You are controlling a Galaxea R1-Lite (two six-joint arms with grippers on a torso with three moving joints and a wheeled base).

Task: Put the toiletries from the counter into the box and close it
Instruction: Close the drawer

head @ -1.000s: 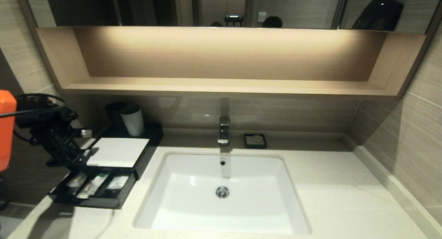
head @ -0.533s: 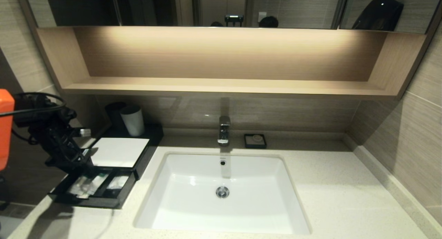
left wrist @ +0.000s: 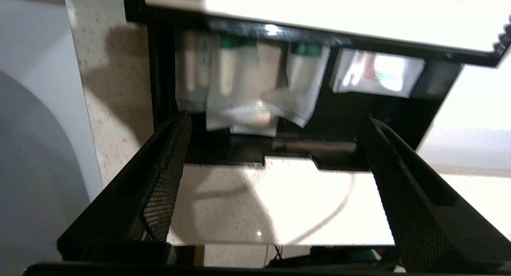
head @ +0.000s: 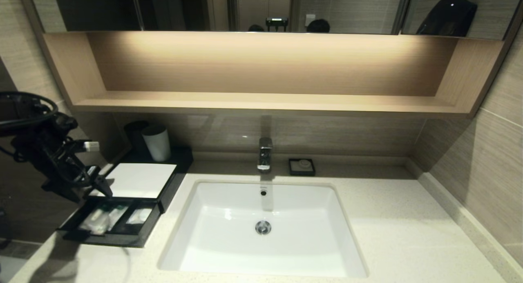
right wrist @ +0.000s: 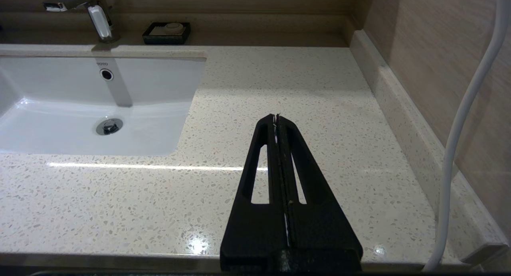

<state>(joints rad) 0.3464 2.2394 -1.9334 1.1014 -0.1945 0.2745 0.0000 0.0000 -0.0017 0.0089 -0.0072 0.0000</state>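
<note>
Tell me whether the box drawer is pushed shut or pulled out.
Pulled out. The drawer juts forward of the box, its compartments exposed with the toiletries lying inside.

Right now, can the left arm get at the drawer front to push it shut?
Probably yes. The left gripper hangs open just above the pulled-out drawer, with nothing in its jaws. The packets lie inside the compartments, and the counter in front of the drawer shows nothing in the way.
</note>
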